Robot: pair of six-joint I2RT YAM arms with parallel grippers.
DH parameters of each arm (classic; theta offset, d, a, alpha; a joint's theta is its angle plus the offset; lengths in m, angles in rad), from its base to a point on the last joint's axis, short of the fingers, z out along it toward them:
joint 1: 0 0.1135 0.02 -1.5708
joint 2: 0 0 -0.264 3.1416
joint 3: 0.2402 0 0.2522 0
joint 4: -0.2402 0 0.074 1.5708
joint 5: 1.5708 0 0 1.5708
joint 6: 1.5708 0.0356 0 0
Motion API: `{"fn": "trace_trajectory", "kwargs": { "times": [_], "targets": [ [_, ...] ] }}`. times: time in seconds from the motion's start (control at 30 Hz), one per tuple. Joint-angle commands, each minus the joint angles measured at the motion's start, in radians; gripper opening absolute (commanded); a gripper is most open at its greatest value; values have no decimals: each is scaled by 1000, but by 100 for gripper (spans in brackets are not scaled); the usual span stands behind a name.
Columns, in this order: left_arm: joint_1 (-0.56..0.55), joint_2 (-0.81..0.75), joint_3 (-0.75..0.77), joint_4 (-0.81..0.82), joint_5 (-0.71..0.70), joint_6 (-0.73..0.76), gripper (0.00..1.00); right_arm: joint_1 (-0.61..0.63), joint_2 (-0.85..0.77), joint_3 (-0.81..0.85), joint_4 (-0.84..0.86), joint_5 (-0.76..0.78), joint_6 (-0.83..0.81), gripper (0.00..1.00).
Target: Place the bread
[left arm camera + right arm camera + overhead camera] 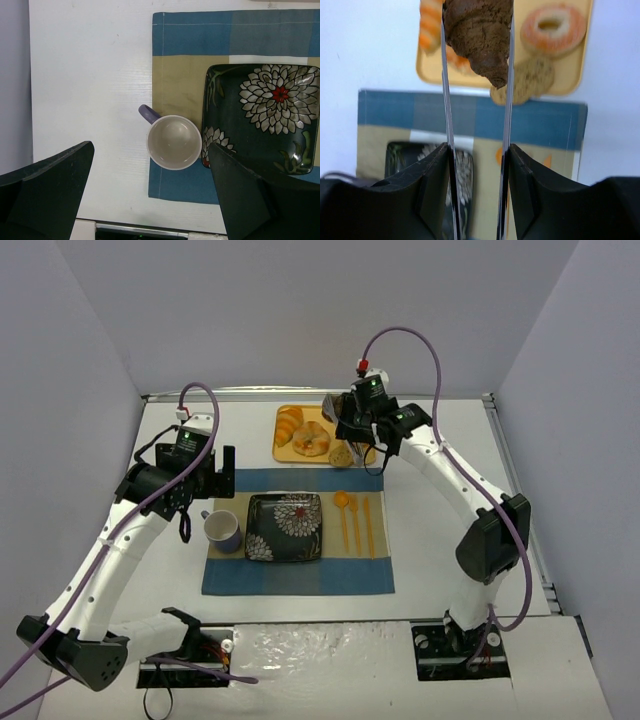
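Left pincer [151, 150] hovers with fingers apart and empty over the mug [174, 142] at the placemat's [175, 85] left edge; the flowered plate [260, 115] beside it is bare. Right pincer [476, 30] is clamped on the bread [482, 55], a dark brown tapered roll lifted above the far edge of the yellow tray [432, 75]. Judged light, soft and crumbly, so grip the thick middle gently, not the thin tip.

Dark brown bread [479, 35] between fingers [429, 197]
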Motion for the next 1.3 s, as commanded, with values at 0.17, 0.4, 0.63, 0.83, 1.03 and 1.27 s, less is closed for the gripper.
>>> {"fn": "trace_trajectory", "kwargs": {
  "times": [0.17, 0.4, 0.63, 0.83, 1.03, 1.27],
  "targets": [
    [5, -19, 14, 66, -18, -38, 97, 250, -269, -288, 45, 2, 76, 0],
    [5, -22, 8, 70, -17, -38, 97, 355, -321, -463, 86, 24, 126, 0],
    [5, -16, 6, 74, -15, -37, 97, 446, -272, -547, 180, 18, 130, 0],
    [6, -16, 2, 73, -13, -32, 97, 486, -186, -519, 211, 49, 119, 0],
    [5, -1, -24, 94, 47, -39, 97, 492, -130, -497, 220, 58, 115, 0],
    [5, 30, -50, 181, 185, -72, 97, 492, -124, -510, 226, 57, 114, 0]
  ]
}}
